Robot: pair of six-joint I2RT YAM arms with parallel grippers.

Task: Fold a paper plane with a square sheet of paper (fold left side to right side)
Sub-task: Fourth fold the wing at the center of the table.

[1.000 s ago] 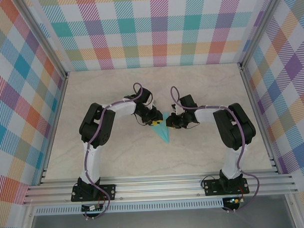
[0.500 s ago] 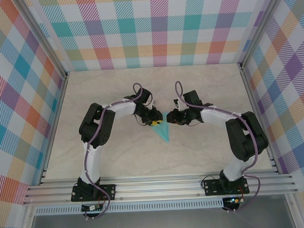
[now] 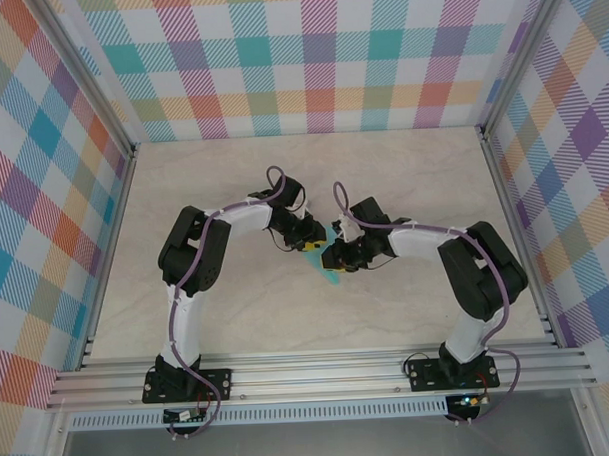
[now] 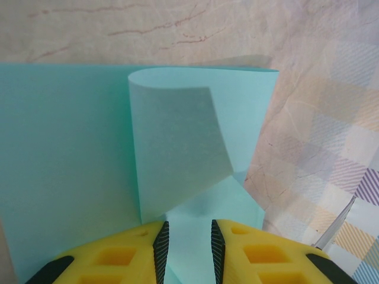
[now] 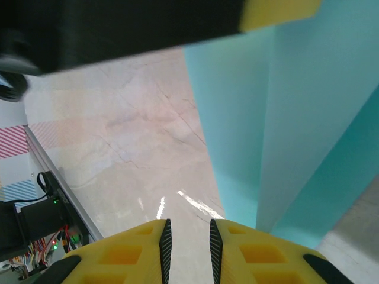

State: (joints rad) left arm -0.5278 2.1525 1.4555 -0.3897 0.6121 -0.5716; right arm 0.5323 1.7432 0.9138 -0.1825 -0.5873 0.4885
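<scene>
Folding unfinished: plane [image 3: 330, 275] narrow, 1 flap [image 4: 177, 148] curls up uncreased. Left tool [image 4: 186, 245] slit-wide over it, grip unclear. Right tool [image 5: 187, 242] slightly open, empty.

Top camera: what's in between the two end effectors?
In the top view, the light-turquoise paper plane lies on the table between the left end effector and the right end effector, with both close against it.
</scene>
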